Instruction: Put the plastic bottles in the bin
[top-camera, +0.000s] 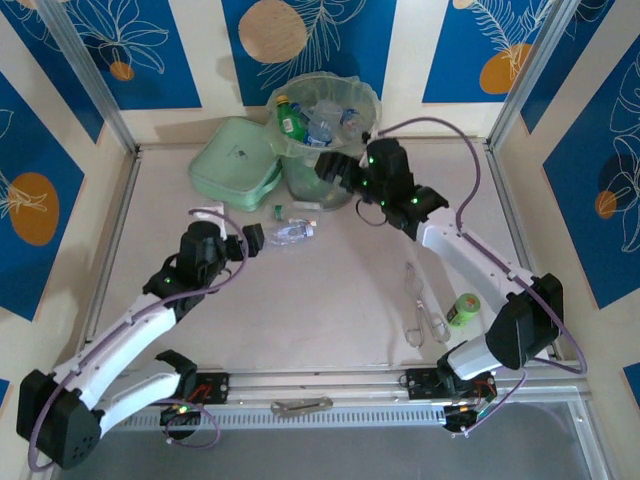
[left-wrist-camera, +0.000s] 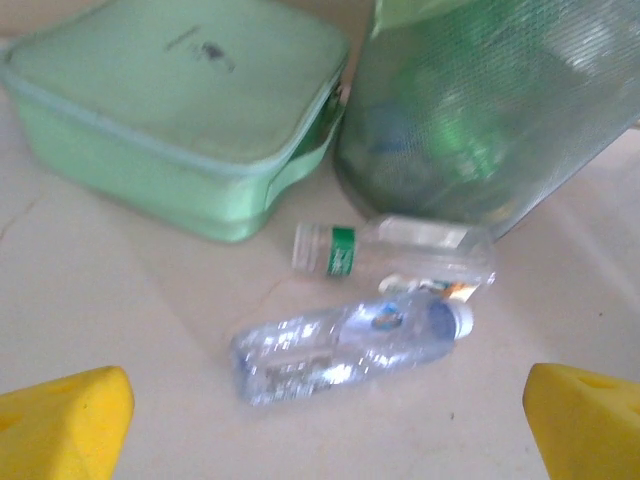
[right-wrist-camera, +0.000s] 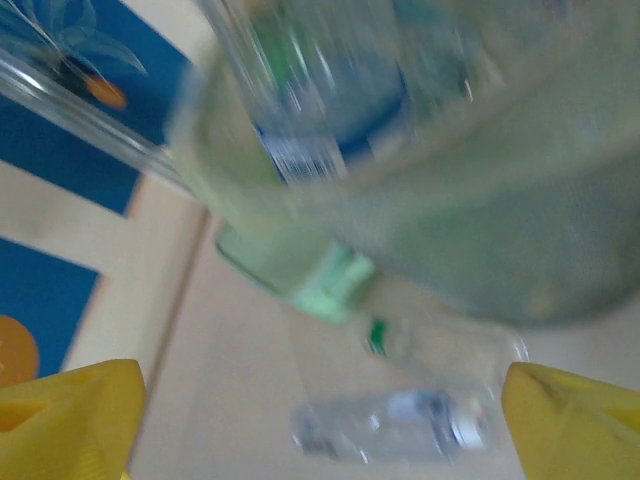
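Bin (top-camera: 300, 175) far centre, several bottles (top-camera: 322, 118) inside. Two more lie on surface (top-camera: 330, 300) just near its base. Left end effector (top-camera: 252, 238) jaws apart, empty, aimed at nearer clear bottle (top-camera: 292, 234), likely to grasp. Right end effector (top-camera: 330, 165) apart, empty, by bin wall

- We think this is a robot lab.
- A left arm (top-camera: 130, 330) and a right arm (top-camera: 470, 255) are bolted to the table (top-camera: 330, 300).
- Blue leaf panels (top-camera: 320, 50) stand around it.
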